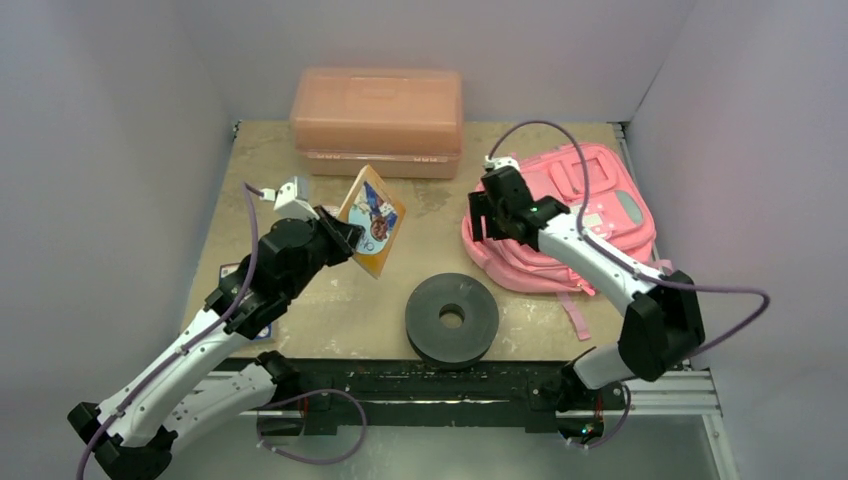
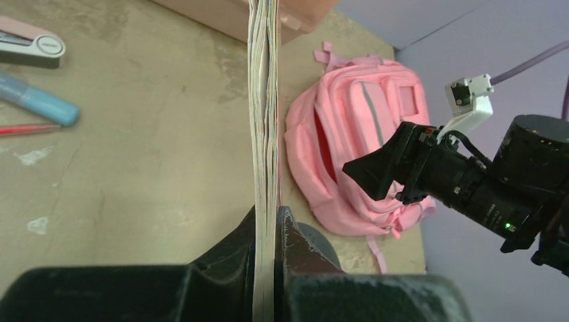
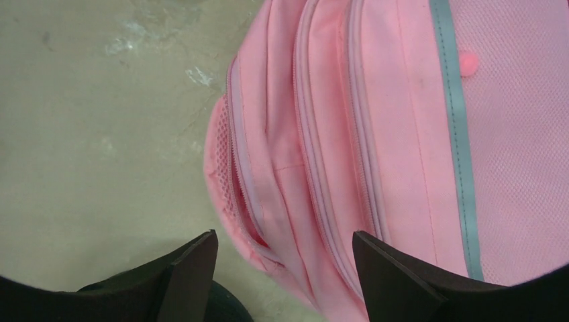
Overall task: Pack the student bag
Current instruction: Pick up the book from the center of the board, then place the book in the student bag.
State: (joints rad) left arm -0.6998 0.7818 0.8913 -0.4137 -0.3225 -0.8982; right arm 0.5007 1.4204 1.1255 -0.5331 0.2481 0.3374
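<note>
A black ring [image 1: 480, 325] lies flat on the tabletop [image 1: 340, 300] at its near edge, nearer than both claws and roughly between them.

The left claw [image 1: 350, 238] is clenched on a thin picture book [image 1: 372, 220], pinching its lower edge. The book stands on edge, lifted off the tabletop and tilted, with its orange illustrated cover turned towards the top camera. From the left wrist, the left claw [image 2: 268, 221] shows the book [image 2: 263, 100] edge-on, its pages running straight away from the fingers. To the left of this claw, and well apart from it, a pink and grey stapler [image 2: 30, 45], a blue marker [image 2: 37, 100] and a red pen [image 2: 27, 129] lie on the tabletop.

The right claw [image 1: 488, 215] is released and holds nothing. It hangs over the near-left edge of the student bag [image 1: 615, 235]. In the right wrist view, the right claw [image 3: 282, 248] has its two fingers spread to either side of the zip lines of the student bag [image 3: 402, 134]. Whether they touch the fabric cannot be told.

The student bag [image 2: 349, 134] lies flat on the tabletop, right of the left claw and directly beneath the right claw. A zip opening gapes along the side facing the book.

Beyond the left claw, a salmon-pink plastic box [image 1: 377, 115] sits shut against the back wall.
</note>
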